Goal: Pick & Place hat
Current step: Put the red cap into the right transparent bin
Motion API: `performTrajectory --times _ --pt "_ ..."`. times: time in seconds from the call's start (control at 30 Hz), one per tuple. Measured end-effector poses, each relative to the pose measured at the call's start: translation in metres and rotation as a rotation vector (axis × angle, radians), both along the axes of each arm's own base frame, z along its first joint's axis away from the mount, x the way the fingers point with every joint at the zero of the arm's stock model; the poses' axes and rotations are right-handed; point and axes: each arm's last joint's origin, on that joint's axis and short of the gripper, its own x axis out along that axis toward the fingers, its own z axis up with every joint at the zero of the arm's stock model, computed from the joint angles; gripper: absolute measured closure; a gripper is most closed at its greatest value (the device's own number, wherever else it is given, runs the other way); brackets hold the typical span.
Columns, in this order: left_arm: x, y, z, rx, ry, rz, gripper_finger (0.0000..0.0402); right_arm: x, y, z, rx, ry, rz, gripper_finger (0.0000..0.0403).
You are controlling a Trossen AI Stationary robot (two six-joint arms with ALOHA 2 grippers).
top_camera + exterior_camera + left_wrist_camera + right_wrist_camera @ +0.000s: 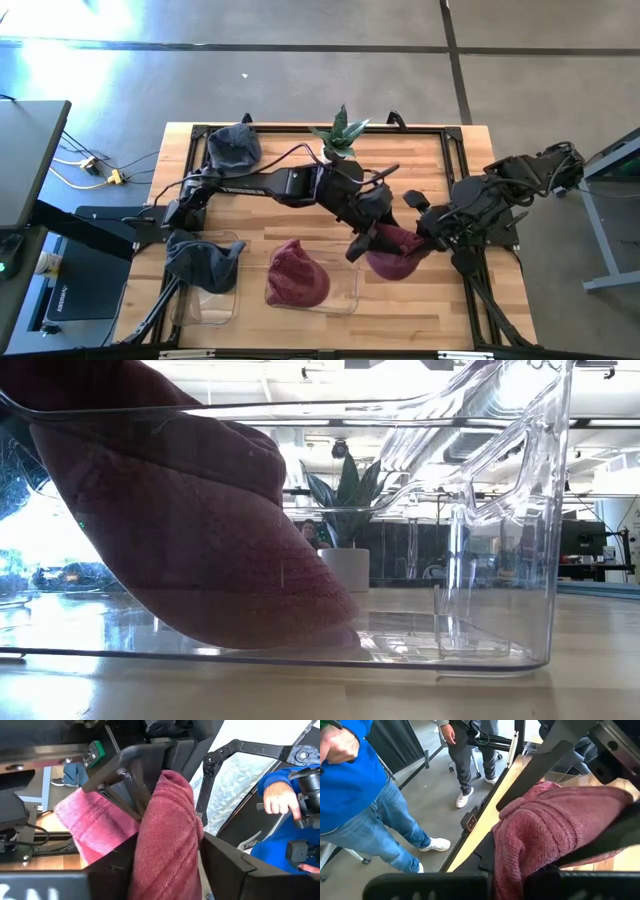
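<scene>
- Where both arms meet over the desk (440, 160), at about 4 o'clock from its centre, a maroon knit hat (392, 250) is held by the right one above the wood.
- Left gripper (362, 243): reaches in from 9 o'clock, still closing on the hat's edge; in the left wrist view the knit fabric (165, 845) runs up between its dark fingers (220, 865).
- Right gripper (432, 232): comes in from 3 o'clock, clamped on the hat; the right wrist view shows the fabric (545, 830) bunched between its fingers (560, 880).
- Second maroon hat (296, 274): lies in a clear plastic bin (345, 295) at 6 o'clock, just beside the held hat at its 9 o'clock; the low view shows it pressed against the bin's near wall (180, 550).
- Grey hat (200, 262): rests in another clear bin (215, 305) at 7 o'clock.
- Another grey hat (232, 148): lies on the desk at 11 o'clock.
- Potted plant (340, 132): stands at 12 o'clock, at the far edge.
- Person in a blue top and jeans (365, 805): stands on the floor beside the desk; a second person (470, 755) stands farther off.
</scene>
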Motion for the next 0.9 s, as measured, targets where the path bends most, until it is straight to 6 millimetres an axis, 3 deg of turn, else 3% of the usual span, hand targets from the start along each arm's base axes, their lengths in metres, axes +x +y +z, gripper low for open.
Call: performTrajectory --times 0.17,0.27,0.33,0.5,0.63,0.9 --pt "0.000 0.000 0.000 0.001 -0.002 -0.014 0.0298 0.000 0.000 0.000 0.018 0.014 -0.017 0.0386" --pt "0.000 0.000 0.000 0.010 -0.004 -0.031 0.0365 0.000 -0.001 0.000 0.027 0.025 -0.068 0.0362" --pt "-0.001 0.000 -0.001 0.023 0.000 -0.029 0.0389 -0.001 -0.002 0.000 0.030 0.036 -0.099 0.0339" --pt "-0.007 0.003 -0.002 -0.013 0.108 0.071 0.0394 -0.010 -0.009 0.001 0.067 0.068 -0.241 0.0285" --pt "-0.012 -0.008 -0.013 0.031 0.234 0.123 0.0398 -0.019 -0.016 0.003 0.089 0.078 -0.386 0.0271" --pt "-0.015 -0.031 -0.026 0.049 0.327 0.232 0.0401 -0.022 -0.022 -0.017 -0.072 0.195 -0.405 0.0249"
